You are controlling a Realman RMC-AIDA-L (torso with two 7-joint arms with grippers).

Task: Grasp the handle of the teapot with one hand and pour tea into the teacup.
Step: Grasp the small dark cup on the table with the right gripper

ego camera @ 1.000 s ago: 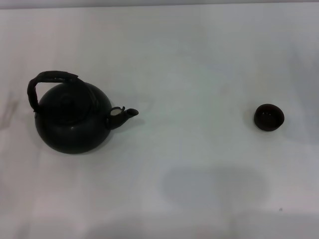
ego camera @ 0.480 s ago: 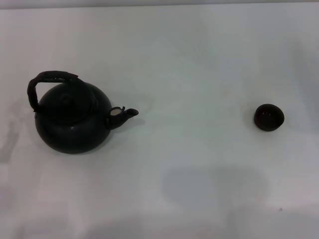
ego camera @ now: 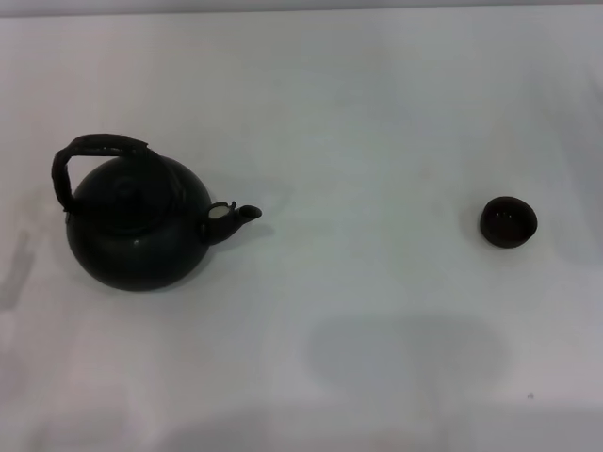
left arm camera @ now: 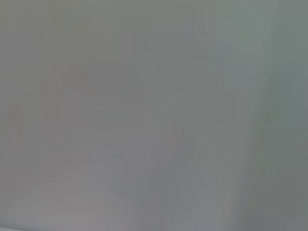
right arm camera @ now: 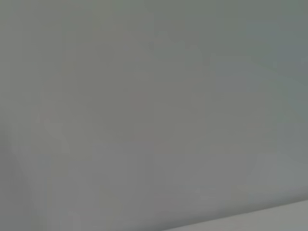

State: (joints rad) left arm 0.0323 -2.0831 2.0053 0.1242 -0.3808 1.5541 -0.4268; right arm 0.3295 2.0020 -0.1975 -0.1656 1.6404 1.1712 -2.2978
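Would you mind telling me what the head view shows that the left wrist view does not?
Only the head view shows the teapot on the left, its arched handle over the lid and its spout toward the teacup, which stands far off to the right on the white table. Only the left wrist view: nothing of its own, just a plain grey blur. Both share one thing: neither shows a hand.

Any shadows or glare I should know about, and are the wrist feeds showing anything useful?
Head view: a soft broad shadow lies on the table nearer the camera, between the teapot and the teacup; no glare on either. Left and right wrist views: only featureless grey, nothing recognisable, no tool visible.
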